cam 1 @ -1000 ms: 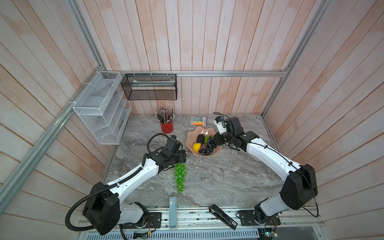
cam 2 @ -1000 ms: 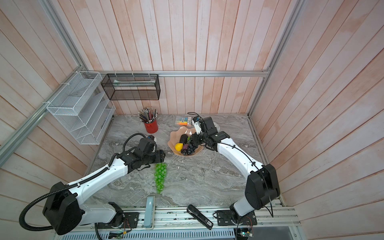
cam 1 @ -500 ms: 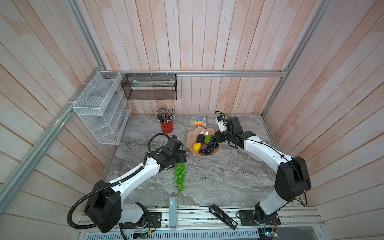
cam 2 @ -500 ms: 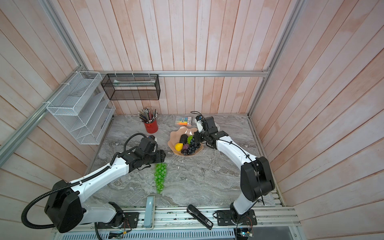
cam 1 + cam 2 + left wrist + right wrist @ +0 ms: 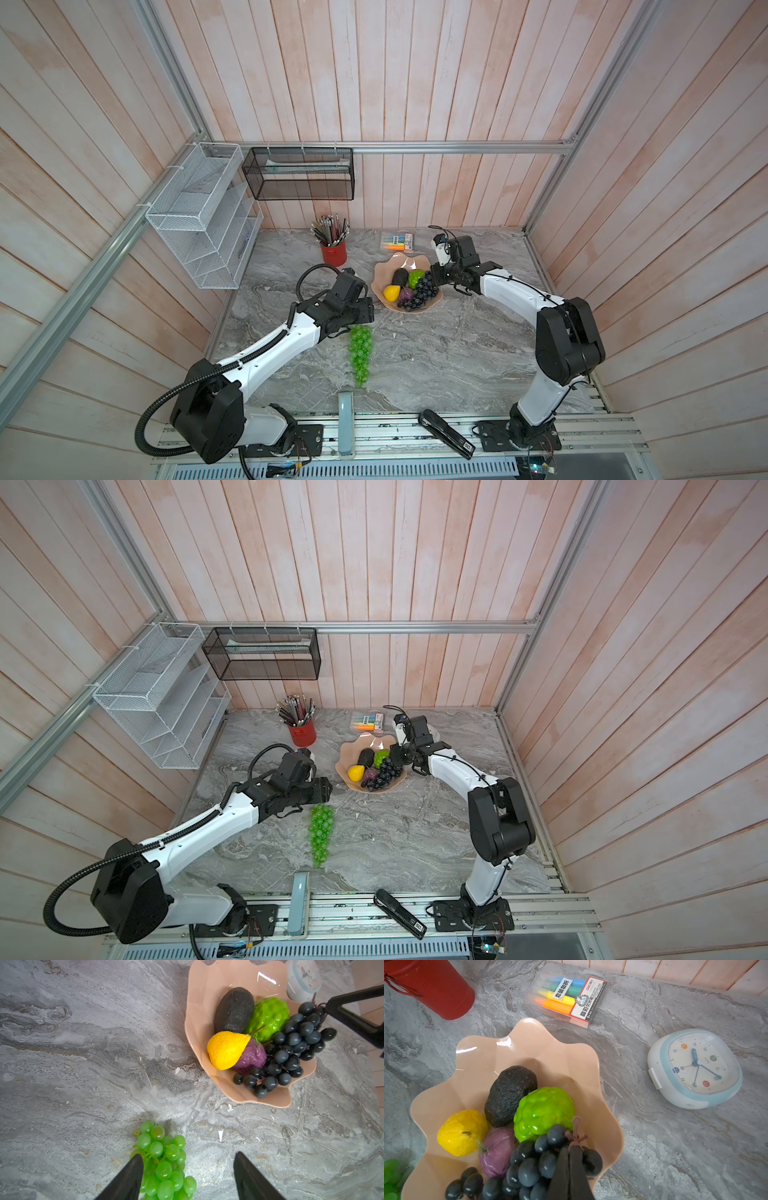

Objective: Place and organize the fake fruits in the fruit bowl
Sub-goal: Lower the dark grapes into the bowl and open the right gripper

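The peach-pink fruit bowl (image 5: 401,259) (image 5: 512,1051) holds the dark avocado (image 5: 509,1095), the bumpy lime-green ball (image 5: 544,1111), the yellow ball (image 5: 462,1132) and the purple ball (image 5: 497,1151). The black-purple grape bunch (image 5: 419,291) (image 5: 529,1167) lies over the bowl's near right side. My right gripper (image 5: 572,1149) (image 5: 434,278) is shut on its brown stem. The green grape bunch (image 5: 360,353) (image 5: 164,1159) lies on the marble in front of the bowl. My left gripper (image 5: 188,1155) (image 5: 365,318) stands open over its top end, both fingers well above the grapes.
A red pencil cup (image 5: 333,252) and a highlighter pack (image 5: 398,241) stand behind the bowl. A white clock (image 5: 695,1068) lies to its right. A white wire rack (image 5: 199,216) and a black mesh basket (image 5: 299,174) hang on the walls. A black stapler (image 5: 446,432) lies on the front rail.
The right arm's elbow has swung inward and farther back while its gripper has shifted and come down at the bowl's right rim on the dark bunch. The left arm has not moved.
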You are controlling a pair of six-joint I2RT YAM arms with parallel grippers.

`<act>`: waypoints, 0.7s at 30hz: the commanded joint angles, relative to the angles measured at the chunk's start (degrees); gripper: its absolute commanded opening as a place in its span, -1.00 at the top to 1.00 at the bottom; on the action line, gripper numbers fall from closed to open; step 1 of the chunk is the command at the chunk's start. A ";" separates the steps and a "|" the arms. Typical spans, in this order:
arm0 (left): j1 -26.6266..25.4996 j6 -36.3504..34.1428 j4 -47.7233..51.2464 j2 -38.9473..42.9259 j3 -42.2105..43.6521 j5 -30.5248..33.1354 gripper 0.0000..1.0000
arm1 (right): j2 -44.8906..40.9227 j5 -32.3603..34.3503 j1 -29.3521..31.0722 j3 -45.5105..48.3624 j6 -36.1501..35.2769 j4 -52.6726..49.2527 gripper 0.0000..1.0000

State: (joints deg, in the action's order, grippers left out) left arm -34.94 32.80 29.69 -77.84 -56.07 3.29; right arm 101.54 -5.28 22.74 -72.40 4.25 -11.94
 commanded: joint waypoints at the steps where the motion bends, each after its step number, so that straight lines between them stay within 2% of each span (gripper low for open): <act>1: -0.04 0.16 0.81 -0.11 -1.06 0.64 -0.43 | 1.51 -0.33 -0.49 -0.55 -1.08 0.85 1.00; 6: -0.04 0.73 0.98 -0.29 -0.97 -0.45 -0.43 | 2.00 -0.19 -0.48 -1.12 -1.39 0.32 1.00; 9: -0.04 1.12 1.41 -0.20 -0.88 -1.21 -0.43 | 1.66 -0.22 -0.46 -1.16 -1.49 0.59 0.73; 12: 0.12 1.61 2.67 -0.03 -0.58 -2.00 -0.43 | 1.30 0.11 -0.46 -1.42 -2.02 0.44 0.57; 16: 0.79 2.89 4.19 1.97 1.92 -3.58 -0.41 | 1.01 3.26 -0.18 -3.15 -3.56 -2.15 0.37; 21: 2.99 3.69 5.24 5.51 4.63 -6.99 -0.38 | -2.13 7.76 2.56 -3.12 -5.24 -2.31 -0.02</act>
State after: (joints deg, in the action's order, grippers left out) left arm -33.12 35.38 33.17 -74.65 -52.64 -1.32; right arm 101.89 -1.19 23.49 -74.02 0.47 -12.95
